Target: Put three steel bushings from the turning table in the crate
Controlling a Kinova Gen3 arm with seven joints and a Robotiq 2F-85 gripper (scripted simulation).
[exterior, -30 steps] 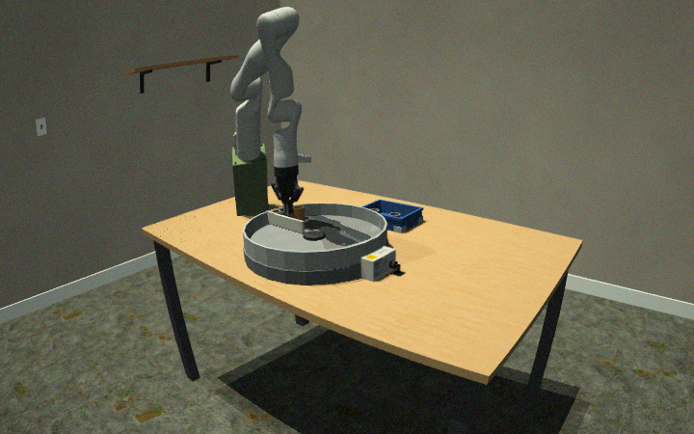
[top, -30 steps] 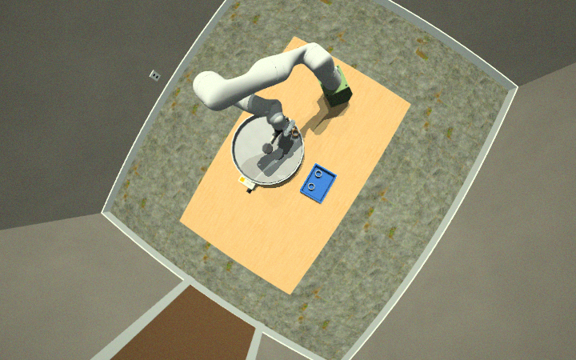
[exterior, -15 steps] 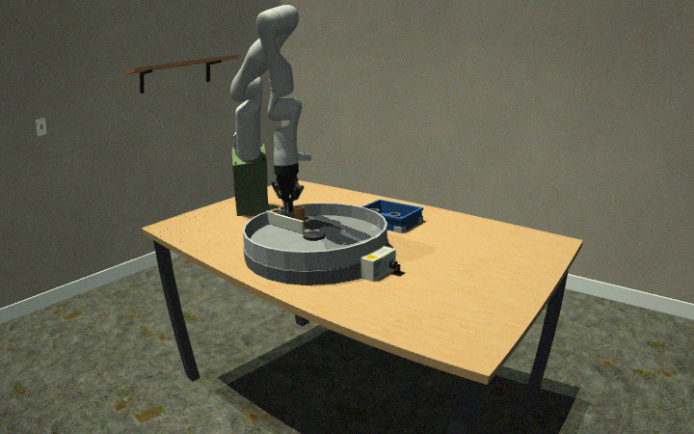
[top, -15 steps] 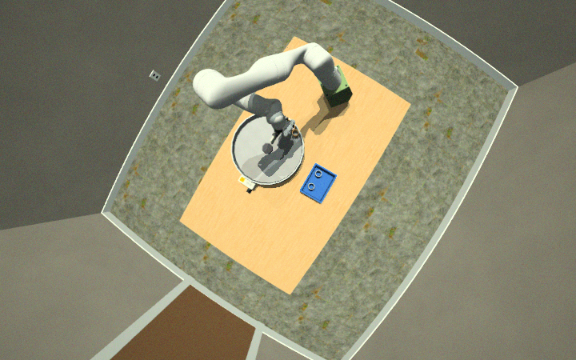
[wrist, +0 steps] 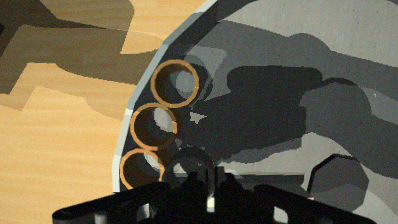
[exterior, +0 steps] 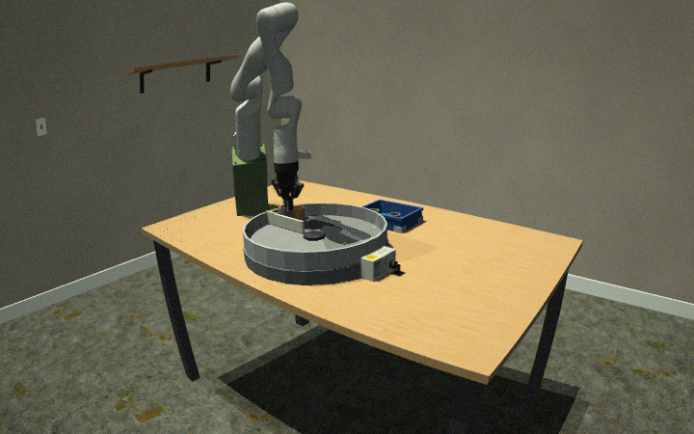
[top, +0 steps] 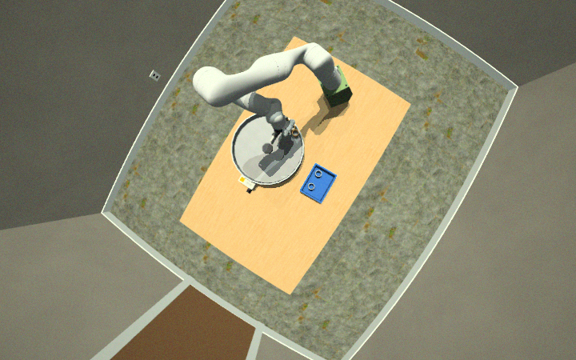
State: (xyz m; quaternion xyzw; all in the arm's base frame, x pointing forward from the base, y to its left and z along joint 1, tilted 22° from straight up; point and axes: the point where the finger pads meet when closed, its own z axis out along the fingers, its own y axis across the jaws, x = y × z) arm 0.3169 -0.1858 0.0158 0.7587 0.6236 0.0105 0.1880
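Over the turning table (top: 247, 158) (exterior: 306, 259) (wrist: 345, 30), gripper (top: 274, 138) (exterior: 288, 206) (wrist: 210, 178) fingers narrow (can't tell if they pinch a bushing wall); two steel bushings (top: 311, 182) (exterior: 394, 214) in the blue crate (top: 324, 186) (exterior: 404, 220).
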